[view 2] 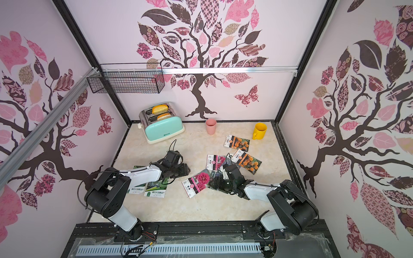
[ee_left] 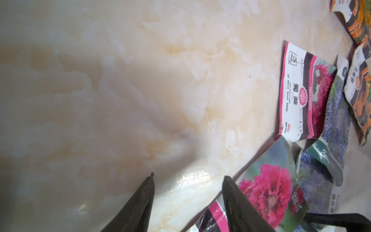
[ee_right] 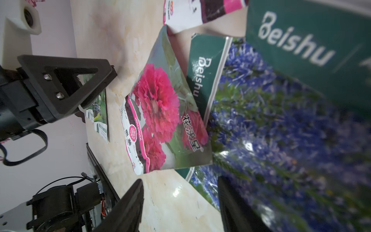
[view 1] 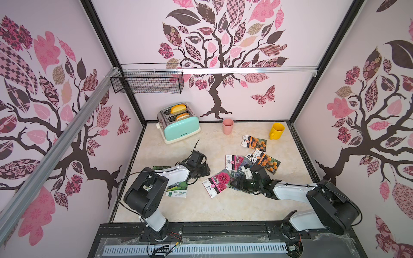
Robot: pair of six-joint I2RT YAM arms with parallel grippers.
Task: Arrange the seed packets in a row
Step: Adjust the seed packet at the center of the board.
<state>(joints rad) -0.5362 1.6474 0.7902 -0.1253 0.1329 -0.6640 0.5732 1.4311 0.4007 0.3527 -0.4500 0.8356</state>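
lavender packet (ee_right: 200, 76) read "Beishu" | pink-flower packet (ee_right: 160, 112) read "HOLLYHOCK" | left gripper (ee_left: 188, 176) stood part-spread, empty, over table (ee_left: 120, 80) | right gripper (ee_right: 180, 179) stood part-spread beside lavender packet's edge

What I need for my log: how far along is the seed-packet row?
Done: two gourd packets lie side by side by the left arm. In hand: nothing; right gripper open at a lavender packet, left gripper open over bare table. Left: hollyhock, lavender and marigold packets lie scattered, some overlapping.
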